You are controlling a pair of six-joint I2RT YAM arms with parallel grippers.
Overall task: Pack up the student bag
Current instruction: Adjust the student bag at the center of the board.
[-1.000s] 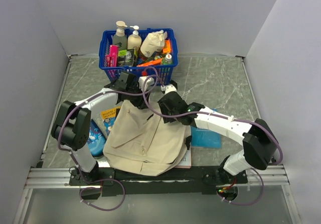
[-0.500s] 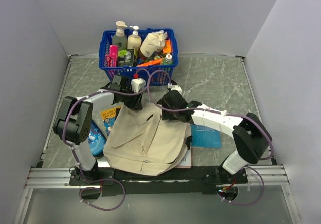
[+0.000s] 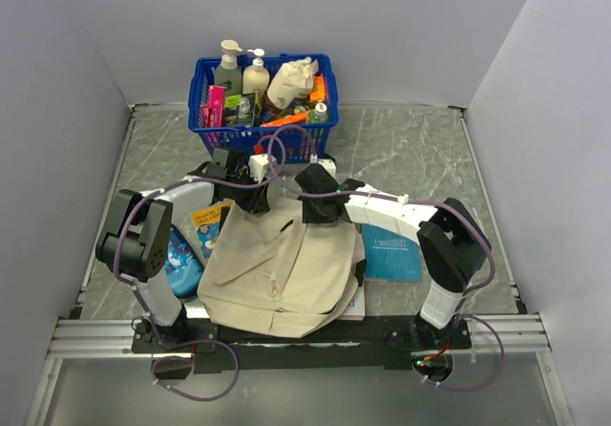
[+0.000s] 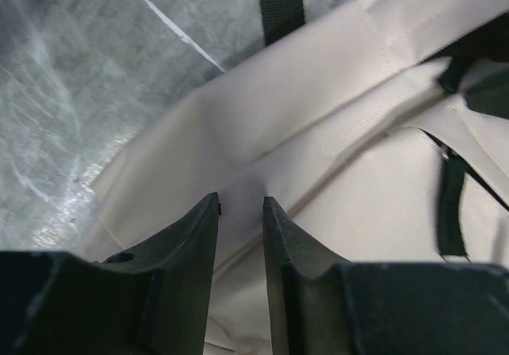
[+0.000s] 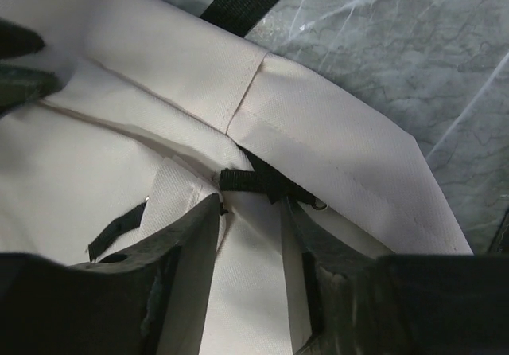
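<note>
The student bag [image 3: 282,268], beige fabric with black webbing, lies flat on the table between my two arms. My left gripper [image 3: 256,200] is down on its far left top edge. In the left wrist view the left gripper [image 4: 241,204] stands a little open, with a rise of beige cloth [image 4: 318,116] in the narrow gap. My right gripper [image 3: 315,212] is at the bag's far top edge, near the middle. In the right wrist view the right gripper [image 5: 250,204] is open astride a beige strap [image 5: 246,291], just below a black webbing loop [image 5: 258,181].
A blue basket [image 3: 200,96] full of bottles and packets stands at the back. A blue booklet [image 3: 393,254] lies right of the bag. A yellow-and-blue book [image 3: 210,221] and a blue printed pencil case [image 3: 181,254] lie left of it. Grey walls enclose the table.
The right arm has turned and lowered its gripper at the bag's top edge. The left gripper has shifted slightly left onto the cloth. Both pairs of jaws have narrowed.
</note>
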